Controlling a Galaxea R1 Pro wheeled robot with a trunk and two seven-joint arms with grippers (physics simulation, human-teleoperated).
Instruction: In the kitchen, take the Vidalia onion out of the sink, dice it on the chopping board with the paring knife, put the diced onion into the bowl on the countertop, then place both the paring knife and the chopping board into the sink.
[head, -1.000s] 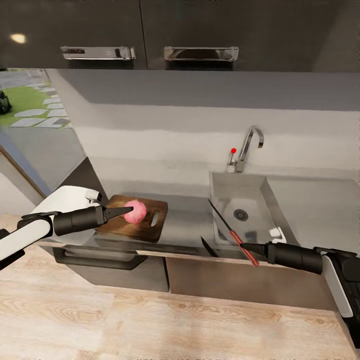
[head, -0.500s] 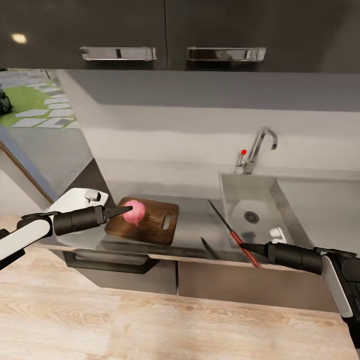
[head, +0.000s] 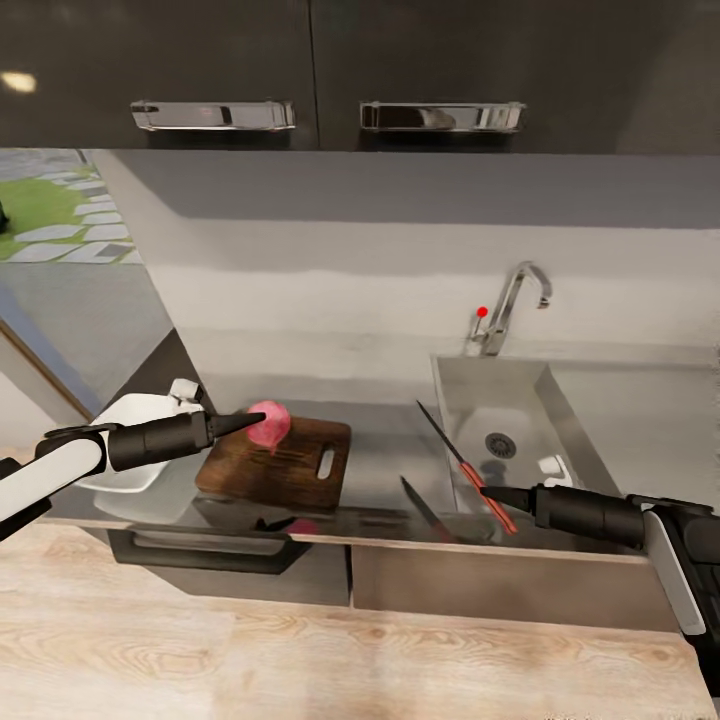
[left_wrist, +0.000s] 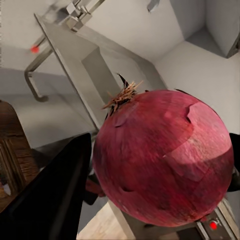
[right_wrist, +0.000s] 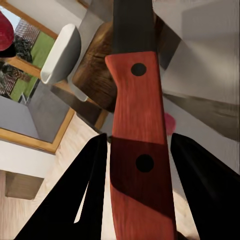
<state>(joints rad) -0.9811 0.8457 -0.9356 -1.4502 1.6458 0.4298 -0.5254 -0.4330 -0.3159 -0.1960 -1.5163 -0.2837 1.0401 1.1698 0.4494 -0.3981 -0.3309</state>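
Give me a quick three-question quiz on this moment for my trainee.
1. True or false: the left end effector holds the onion over the board.
2. What does the right end effector hold: A) tap, B) knife, C) bowl?
3. Fill in: the bowl sits on the counter on the side of the board away from the ____.

Key: 1 true; 2 B; 3 sink.

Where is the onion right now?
In the head view, the onion sits in the left gripper over the chopping board's far left corner, beside the bowl.
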